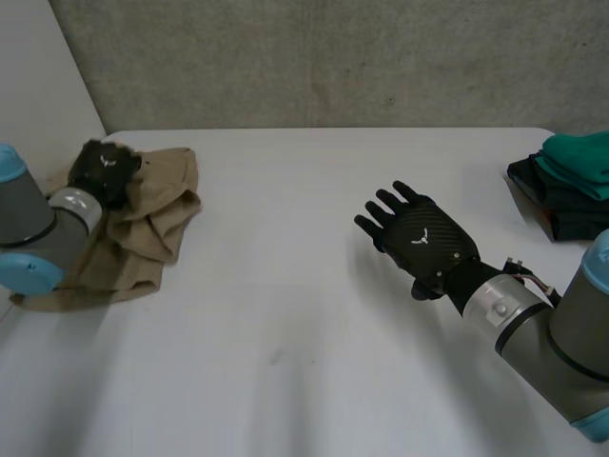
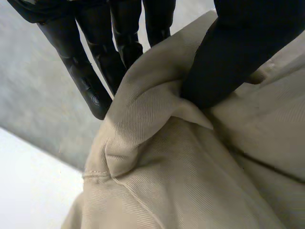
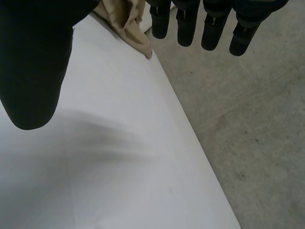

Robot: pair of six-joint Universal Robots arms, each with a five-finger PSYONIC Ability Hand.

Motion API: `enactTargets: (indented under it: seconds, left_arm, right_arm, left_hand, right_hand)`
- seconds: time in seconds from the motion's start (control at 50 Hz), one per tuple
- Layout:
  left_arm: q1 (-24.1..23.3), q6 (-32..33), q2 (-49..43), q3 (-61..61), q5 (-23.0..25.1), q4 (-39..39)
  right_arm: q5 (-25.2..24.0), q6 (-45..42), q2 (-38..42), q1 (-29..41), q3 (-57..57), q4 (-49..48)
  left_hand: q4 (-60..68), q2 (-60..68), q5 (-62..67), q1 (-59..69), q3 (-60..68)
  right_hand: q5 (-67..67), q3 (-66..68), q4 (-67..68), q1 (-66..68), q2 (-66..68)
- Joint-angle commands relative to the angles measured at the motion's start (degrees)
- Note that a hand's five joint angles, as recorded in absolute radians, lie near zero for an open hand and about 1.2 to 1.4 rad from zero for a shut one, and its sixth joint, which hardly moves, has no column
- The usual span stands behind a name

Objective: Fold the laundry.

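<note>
A crumpled beige garment (image 1: pixel 143 228) lies at the table's left side. My left hand (image 1: pixel 103 171) rests on its far upper corner. In the left wrist view the thumb (image 2: pixel 233 57) stands apart from the fingers with a fold of the beige garment (image 2: pixel 181 171) between them, so the hand is open. My right hand (image 1: pixel 419 238) hovers over the table's right half, palm down, fingers straight and spread, holding nothing. Past my right hand's (image 3: pixel 33 71) fingertips (image 3: pixel 186 24) in its wrist view, a corner of the beige garment (image 3: pixel 126 21) shows at the far side of the table.
A stack of folded dark and teal clothes (image 1: pixel 571 186) sits at the table's right edge. The white table (image 1: pixel 285 324) is bare between the two hands. A grey wall stands behind the far edge.
</note>
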Motion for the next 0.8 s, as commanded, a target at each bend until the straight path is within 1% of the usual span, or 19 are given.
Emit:
enactTargets:
  seconds: [0.02,0.04,0.1,0.12,0.18,0.2,0.28,0.36,0.4,0.42,0.46,0.48,0.54,0.58,0.66,0.68,0.74,0.76,0.8]
  left_arm:
    - [-4.6,-14.9,12.3,-4.9,0.4,2.6]
    - [-6.4,-18.6,15.2,-5.8,0.5,2.6]
    - [-10.1,-24.4,19.2,-7.0,0.9,2.4]
    - [-12.8,-28.2,21.3,-8.0,1.2,2.1]
    - [-17.8,-32.7,23.3,-9.4,2.8,2.0]
    - [-20.8,-34.5,23.6,-10.2,4.4,2.1]
    - [-28.9,-35.7,20.8,-11.7,8.9,2.1]
    - [-36.0,-35.3,13.6,-10.4,9.7,1.8]
    - [-36.8,-34.9,11.3,-9.9,9.6,1.2]
    - [-37.2,-34.2,10.3,-9.8,9.6,0.1]
    - [-37.3,-33.1,10.5,-10.2,9.7,-1.5]
    - [-37.6,-31.5,10.9,-10.7,9.7,-3.3]
    - [-38.3,-27.0,13.6,-11.3,9.4,-6.9]
    - [-38.0,-25.2,16.0,-11.5,9.1,-8.5]
    - [-36.1,-24.3,22.6,-12.9,5.9,-11.7]
    - [-34.8,-24.8,24.7,-13.8,3.0,-12.5]
    - [-33.5,-25.6,27.8,-16.0,-2.3,-13.3]
    - [-33.1,-25.9,30.0,-17.6,-5.7,-13.3]
    - [-32.9,-26.1,32.0,-19.4,-9.0,-13.3]
  right_arm:
    - [2.9,0.3,-1.5,-2.1,0.3,0.0]
    - [4.0,0.4,-2.6,-2.4,0.1,-0.1]
    - [6.1,0.6,-4.7,-3.5,-0.5,-0.1]
    - [6.8,0.7,-5.1,-3.8,-0.6,-0.1]
    - [9.1,1.2,-6.9,-4.7,-1.0,-0.1]
    - [9.7,1.5,-7.4,-4.7,-1.1,-0.1]
    - [13.1,3.3,-9.2,-5.5,-1.9,-0.1]
    - [16.8,6.0,-9.9,-7.5,-3.1,0.1]
    - [18.5,7.2,-9.9,-9.1,-3.9,0.2]
    - [18.9,7.4,-9.9,-9.6,-4.2,0.3]
    - [19.2,7.6,-9.9,-11.5,-5.1,1.3]
    - [19.1,7.6,-9.9,-12.0,-5.6,1.6]
    - [18.1,7.6,-9.9,-12.7,-7.6,4.1]
    - [16.8,7.5,-9.9,-12.6,-8.9,5.6]
    - [10.3,7.5,-8.7,-11.8,-13.0,10.9]
    - [7.0,7.5,-7.7,-11.4,-14.8,12.9]
    - [2.2,7.7,-5.4,-10.6,-18.8,16.4]
    - [-0.4,7.8,-3.2,-10.1,-21.5,18.8]
    - [-2.5,7.9,-0.9,-9.4,-23.8,21.5]
  left_hand:
    - [11.6,12.3,13.9,17.3,12.5]
    - [11.6,12.3,13.9,17.3,12.5]
    - [11.6,12.3,13.9,17.3,12.5]
    - [11.6,12.3,13.9,17.3,12.5]
    - [11.6,12.3,13.9,17.3,12.5]
    - [11.6,12.3,13.9,17.3,12.5]
    - [11.6,12.3,13.9,17.3,12.5]
    - [11.6,12.3,13.9,17.3,12.5]
    - [11.1,11.9,13.5,16.8,12.1]
    - [-6.3,-5.6,-4.0,-0.7,-5.4]
    - [-19.4,-18.7,-17.1,-13.7,-18.5]
    - [-34.5,-33.8,-32.1,-28.8,-33.6]
    - [-52.9,-52.2,-50.6,-47.2,-52.0]
    - [-53.8,-53.1,-51.5,-48.1,-52.9]
    - [-54.3,-53.6,-52.0,-48.6,-53.4]
    - [-54.1,-53.4,-51.8,-48.4,-53.2]
    - [-54.1,-53.4,-51.8,-48.4,-53.2]
    - [-54.1,-53.4,-51.8,-48.4,-53.2]
    - [-54.3,-53.6,-52.0,-48.6,-53.4]
  right_hand:
    - [-2.7,-2.0,-2.0,-3.0,-1.8]
    - [-2.7,-2.0,-2.0,-3.0,-1.8]
    - [-2.7,-2.0,-2.0,-3.0,-1.8]
    - [-2.7,-2.0,-2.0,-3.0,-1.8]
    - [-2.7,-2.0,-2.0,-3.0,-1.8]
    - [-2.7,-2.0,-2.0,-3.0,-1.8]
    - [-2.7,-2.0,-2.0,-3.0,-1.8]
    - [-2.7,-2.0,-2.0,-3.0,-1.8]
    - [-2.7,-2.0,-2.0,-3.0,-1.8]
    - [-2.7,-2.0,-2.0,-3.0,-1.8]
    - [-2.7,-2.0,-2.0,-3.0,-1.8]
    - [-2.7,-2.0,-2.0,-3.0,-1.8]
    - [-2.7,-2.0,-2.0,-3.0,-1.8]
    - [-2.7,-2.0,-2.0,-3.0,-1.8]
    - [-2.7,-2.0,-2.0,-3.0,-1.8]
    - [-2.7,-2.0,-2.0,-3.0,-1.8]
    - [-2.7,-2.0,-2.0,-3.0,-1.8]
    - [-2.7,-2.0,-2.0,-3.0,-1.8]
    - [-2.7,-2.0,-2.0,-3.0,-1.8]
